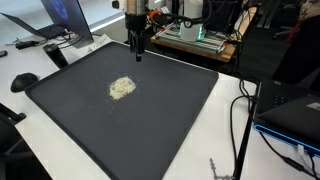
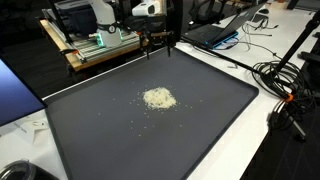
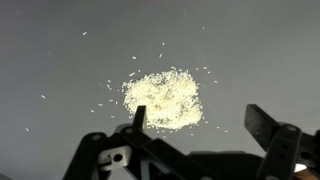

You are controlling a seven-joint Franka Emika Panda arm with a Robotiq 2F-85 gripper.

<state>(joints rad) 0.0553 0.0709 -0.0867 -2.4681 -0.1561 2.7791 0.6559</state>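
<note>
A small pile of pale, rice-like grains (image 1: 122, 88) lies on a large dark mat (image 1: 70, 115), with stray grains scattered around it. In both exterior views my gripper (image 1: 138, 52) hangs above the far edge of the mat (image 2: 220, 120), well away from the pile (image 2: 158, 97). In the wrist view the pile (image 3: 163, 98) shows just beyond my gripper (image 3: 200, 122), closer to one finger than the other. The jaws stand wide apart and hold nothing.
The mat covers a white table (image 1: 225, 130). Behind it stand a wooden rack with equipment (image 2: 95, 45) and a laptop (image 1: 62, 22), and a black mouse (image 1: 24, 81) lies beside it. Cables (image 2: 285, 85) trail along the table's side. Another laptop (image 2: 222, 30) sits beyond the mat.
</note>
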